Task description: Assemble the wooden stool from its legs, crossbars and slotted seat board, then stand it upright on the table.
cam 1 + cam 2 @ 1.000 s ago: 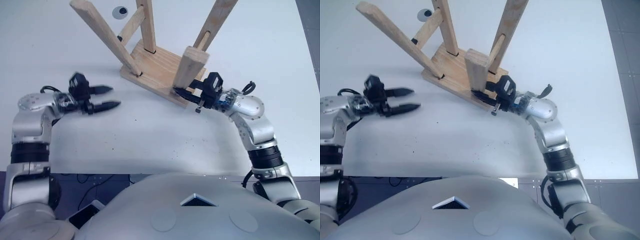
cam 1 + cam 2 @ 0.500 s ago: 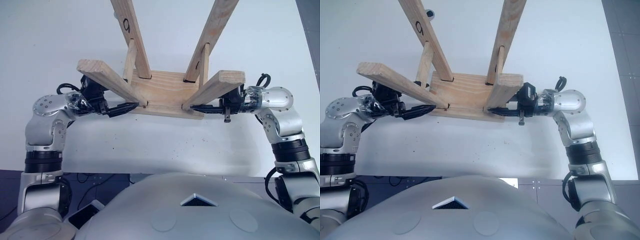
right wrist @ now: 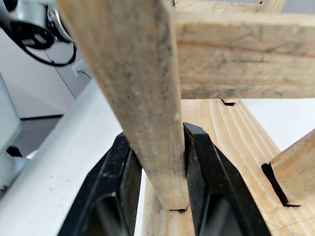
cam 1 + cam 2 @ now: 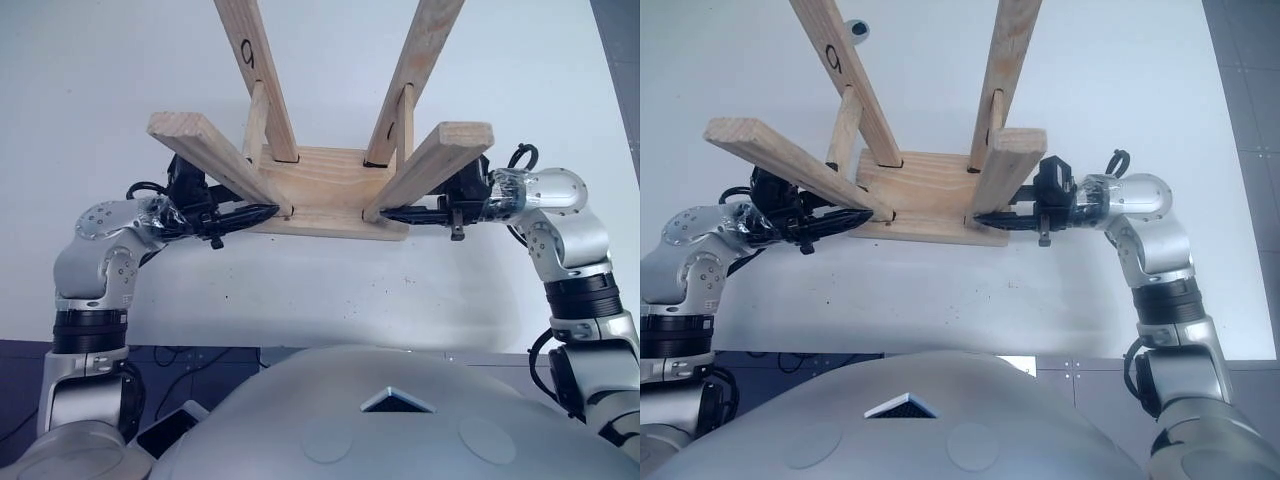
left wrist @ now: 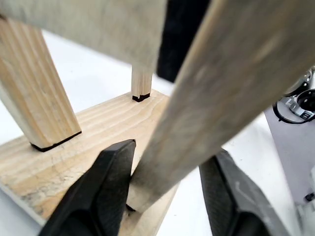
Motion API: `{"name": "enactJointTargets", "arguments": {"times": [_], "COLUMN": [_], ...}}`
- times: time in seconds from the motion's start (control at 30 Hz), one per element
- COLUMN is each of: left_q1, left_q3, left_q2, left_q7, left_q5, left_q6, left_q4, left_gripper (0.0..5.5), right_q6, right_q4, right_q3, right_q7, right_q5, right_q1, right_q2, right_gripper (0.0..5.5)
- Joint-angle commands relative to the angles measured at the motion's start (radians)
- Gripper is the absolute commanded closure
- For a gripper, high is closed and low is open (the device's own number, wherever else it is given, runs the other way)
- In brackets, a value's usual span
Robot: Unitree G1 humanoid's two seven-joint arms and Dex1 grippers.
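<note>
While the stool (image 4: 330, 120) sits inverted on the desk (image 4: 90, 80) — seat board (image 4: 330, 188) down, legs splaying upward — the left claw (image 4: 262, 212) is closing on the near-left leg (image 4: 205, 150) at its base and the right claw (image 4: 392, 212) pinches the near-right leg (image 4: 440, 160). Righting it likely means rolling it about the line between them.

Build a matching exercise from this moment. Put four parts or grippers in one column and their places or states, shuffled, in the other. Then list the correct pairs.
Column one
1. left gripper
2. right gripper
3. seat board
4. left crossbar

Column two
A. shut on the near right leg at its base
B. at the bottom, slotted face up
C. closing on the near left leg at its base
D. runs from the near left leg to the far left leg

Pairs: 1-C, 2-A, 3-B, 4-D
</note>
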Motion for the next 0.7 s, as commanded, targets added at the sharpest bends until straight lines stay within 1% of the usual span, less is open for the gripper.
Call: {"name": "enactJointTargets", "arguments": {"times": [0.03, 0.1, 0.13, 0.23, 0.3, 0.33, 0.4, 0.43, 0.53, 0.63, 0.7], "left_q1": [0.002, -0.057, -0.084, -0.202, -0.29, -0.33, -0.405, -0.441, -0.531, -0.59, -0.593], "left_q3": [0.001, 0.045, 0.054, 0.028, 0.034, 0.032, -0.008, -0.032, -0.079, -0.101, -0.115], "left_q2": [0.01, 0.034, 0.046, 0.111, 0.12, 0.124, 0.139, 0.143, 0.144, 0.146, 0.139], "left_q7": [0.022, 0.041, 0.051, 0.044, 0.034, 0.018, -0.031, -0.048, -0.074, -0.089, -0.095], "left_q5": [-0.141, -0.254, -0.275, -0.303, -0.348, -0.373, -0.393, -0.386, -0.345, -0.332, -0.31], "left_q6": [0.234, 0.388, 0.438, 0.614, 0.712, 0.766, 0.874, 0.909, 0.941, 0.982, 0.966], "left_q4": [-0.042, -0.036, -0.025, 0.05, 0.116, 0.143, 0.204, 0.24, 0.321, 0.383, 0.393], "left_gripper": [3.63, 3.66, 3.67, 3.77, 3.9, 3.97, 4.14, 4.23, 4.48, 4.49, 4.49], "right_q6": [0.216, 0.369, 0.449, 0.838, 1.049, 1.161, 1.347, 1.388, 1.404, 1.404, 1.404], "right_q4": [-0.027, -0.069, -0.086, -0.102, -0.058, -0.002, 0.129, 0.188, 0.382, 0.517, 0.582], "right_q3": [-0.015, -0.042, -0.056, -0.095, -0.112, -0.138, -0.178, -0.169, -0.089, -0.03, 0.002], "right_q7": [-0.034, -0.059, -0.078, -0.163, -0.21, -0.244, -0.293, -0.307, -0.36, -0.415, -0.433], "right_q5": [0.083, 0.163, 0.202, 0.379, 0.439, 0.449, 0.442, 0.443, 0.474, 0.506, 0.526], "right_q1": [-0.01, -0.03, -0.043, -0.117, -0.19, -0.243, -0.343, -0.38, -0.483, -0.587, -0.629], "right_q2": [-0.018, -0.036, -0.044, -0.093, -0.099, -0.079, -0.046, -0.05, -0.083, -0.075, -0.073], "right_gripper": [4.41, 4.41, 4.41, 4.41, 4.41, 4.42, 4.44, 4.45, 4.45, 4.44, 4.44]}}
